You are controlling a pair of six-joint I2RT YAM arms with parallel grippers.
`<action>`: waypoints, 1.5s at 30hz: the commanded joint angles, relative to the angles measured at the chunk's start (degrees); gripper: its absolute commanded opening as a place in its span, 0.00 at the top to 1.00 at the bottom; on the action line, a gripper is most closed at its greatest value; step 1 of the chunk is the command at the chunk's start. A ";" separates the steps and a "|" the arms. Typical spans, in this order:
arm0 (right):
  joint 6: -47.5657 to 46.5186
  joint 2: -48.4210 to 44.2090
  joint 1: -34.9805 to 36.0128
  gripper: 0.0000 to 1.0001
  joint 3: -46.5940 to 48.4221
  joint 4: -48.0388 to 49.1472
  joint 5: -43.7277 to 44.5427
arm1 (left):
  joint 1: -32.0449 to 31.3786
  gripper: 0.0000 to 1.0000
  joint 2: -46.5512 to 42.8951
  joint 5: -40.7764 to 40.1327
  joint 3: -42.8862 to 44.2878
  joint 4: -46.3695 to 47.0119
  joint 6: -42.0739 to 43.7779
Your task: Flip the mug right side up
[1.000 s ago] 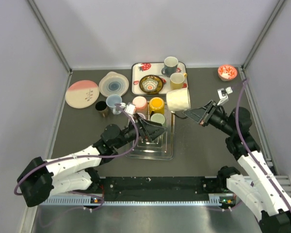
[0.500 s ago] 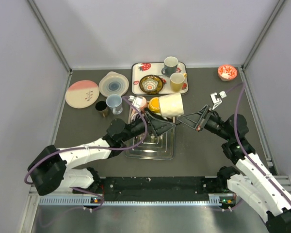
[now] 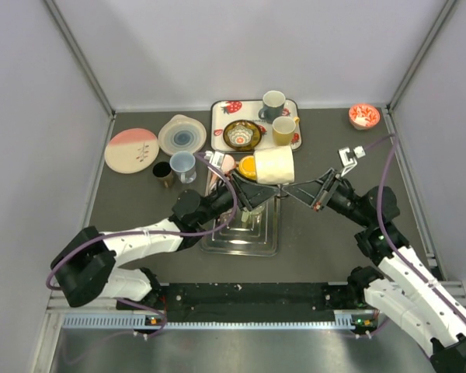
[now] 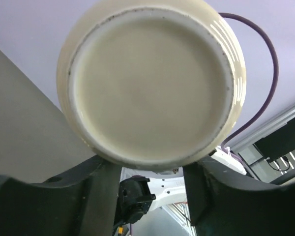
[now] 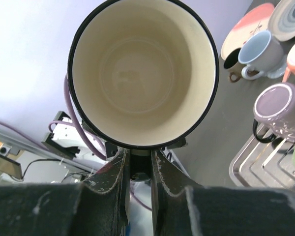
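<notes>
A cream mug [image 3: 273,165] with a dark rim hangs in the air on its side above the back of the metal rack [image 3: 245,242]. My right gripper [image 3: 299,189] is shut on its handle. The right wrist view looks straight into the mug's open mouth [image 5: 142,73], with the right gripper [image 5: 140,169] pinching the handle just below the rim. My left gripper [image 3: 256,196] reaches in from the left. In the left wrist view the mug's flat base [image 4: 150,83] fills the frame, and the left gripper [image 4: 152,169] is open, its tips hidden behind the base's lower edge.
An upside-down purple mug [image 5: 280,110] and other mugs stand on the rack. A strawberry-print tray [image 3: 217,116] at the back holds two mugs and a bowl. A pink plate [image 3: 131,149], a blue-grey plate [image 3: 182,134], a blue mug [image 3: 182,165] and a dark cup [image 3: 163,172] stand left. A red bowl [image 3: 364,116] sits back right.
My right gripper has carried the mug left over the rack. My left gripper has risen to the mug's base and its jaws have narrowed.
</notes>
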 commanded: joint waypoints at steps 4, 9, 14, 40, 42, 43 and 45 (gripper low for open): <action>-4.74 -1.79 2.48 1.00 -0.26 4.37 1.68 | 2.27 0.55 2.36 -1.89 -1.50 17.73 -9.12; -7.38 -1.52 3.71 1.00 0.26 1.74 1.86 | 2.36 0.56 2.62 -1.01 -0.27 18.00 -9.39; -9.75 -1.26 4.85 1.00 0.53 -0.02 2.04 | 2.36 0.61 3.32 1.54 1.23 17.64 -9.82; -19.16 -3.63 8.37 0.62 5.00 -14.08 5.55 | 1.83 1.00 -11.87 -2.31 2.37 -15.75 14.16; -19.69 -3.72 8.37 0.57 5.54 -15.14 5.38 | 1.83 1.00 -13.54 -3.81 1.76 -19.43 17.05; -20.04 -4.07 8.37 0.56 6.06 -16.36 5.46 | 1.83 1.00 -15.29 -4.51 1.50 -20.75 18.03; -21.09 -4.77 8.37 0.53 6.50 -17.69 6.60 | 1.83 1.00 -17.41 -7.15 1.40 -26.01 21.44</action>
